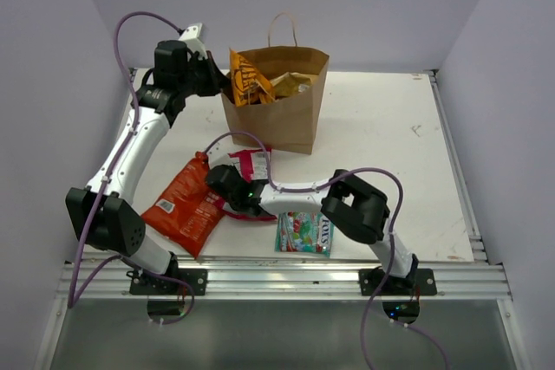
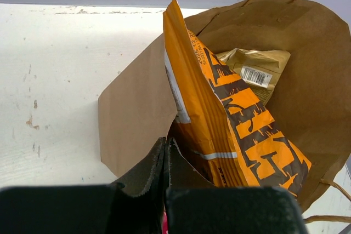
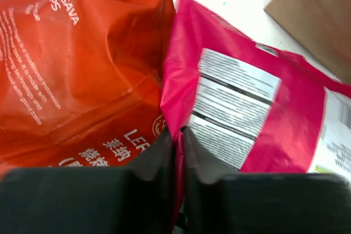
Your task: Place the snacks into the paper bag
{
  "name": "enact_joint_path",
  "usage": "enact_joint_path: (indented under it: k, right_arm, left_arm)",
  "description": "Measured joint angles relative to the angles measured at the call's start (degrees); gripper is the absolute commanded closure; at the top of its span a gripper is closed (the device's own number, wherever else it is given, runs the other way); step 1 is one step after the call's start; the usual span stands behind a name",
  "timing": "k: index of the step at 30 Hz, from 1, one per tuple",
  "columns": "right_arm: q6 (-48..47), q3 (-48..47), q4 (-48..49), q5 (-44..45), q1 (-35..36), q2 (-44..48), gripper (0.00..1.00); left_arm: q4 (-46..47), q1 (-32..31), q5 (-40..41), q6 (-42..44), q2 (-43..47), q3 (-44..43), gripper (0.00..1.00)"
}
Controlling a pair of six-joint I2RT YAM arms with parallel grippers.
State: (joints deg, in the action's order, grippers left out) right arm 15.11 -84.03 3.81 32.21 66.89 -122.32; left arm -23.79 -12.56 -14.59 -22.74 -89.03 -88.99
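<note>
The paper bag point(image 1: 282, 114) stands upright at the back of the table. The orange-yellow bag point(image 1: 247, 77) sticks out of its left side, and the tan kraft pouch point(image 1: 292, 84) lies inside. My left gripper point(image 1: 215, 82) is shut at the bag's left rim. In the left wrist view its tips point(image 2: 165, 143) sit between the paper bag's wall point(image 2: 137, 113) and the orange-yellow bag point(image 2: 236, 119); I cannot tell whether they pinch either. My right gripper point(image 1: 227, 181) is shut on the edge of the magenta bag point(image 3: 285, 124), next to the red-orange chip bag point(image 3: 82, 69).
The red-orange chip bag point(image 1: 185, 205) lies flat at the front left, partly overlapped by the magenta bag point(image 1: 251, 162). The small teal candy packet point(image 1: 304, 233) lies near the front edge under the right arm. Walls close in the table on three sides.
</note>
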Motion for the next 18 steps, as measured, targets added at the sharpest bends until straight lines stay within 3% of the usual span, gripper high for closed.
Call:
enact_joint_path:
  k: [1, 7, 13, 18]
  right_arm:
    - [-0.07, 0.0, -0.39, 0.57, 0.26, 0.0, 1.0]
    - [-2.21, 2.86, -3.52, 3.21, 0.74, 5.05, 1.0]
    - [-7.02, 3.85, -15.78, 1.46, 0.87, 27.41, 1.0]
    - [-13.6, -8.94, -20.46, -1.88, 1.27, 44.26, 1.0]
  left_arm:
    - [0.0, 0.0, 0.0, 0.02, 0.22, 0.22, 1.0]
    - [-0.04, 0.0, -0.02, 0.04, 0.83, 0.74, 1.0]
    - [-0.11, 0.0, 0.0, 0.07, 0.87, 0.76, 1.0]
    - [-0.11, 0.0, -0.02, 0.02, 0.87, 0.76, 1.0]
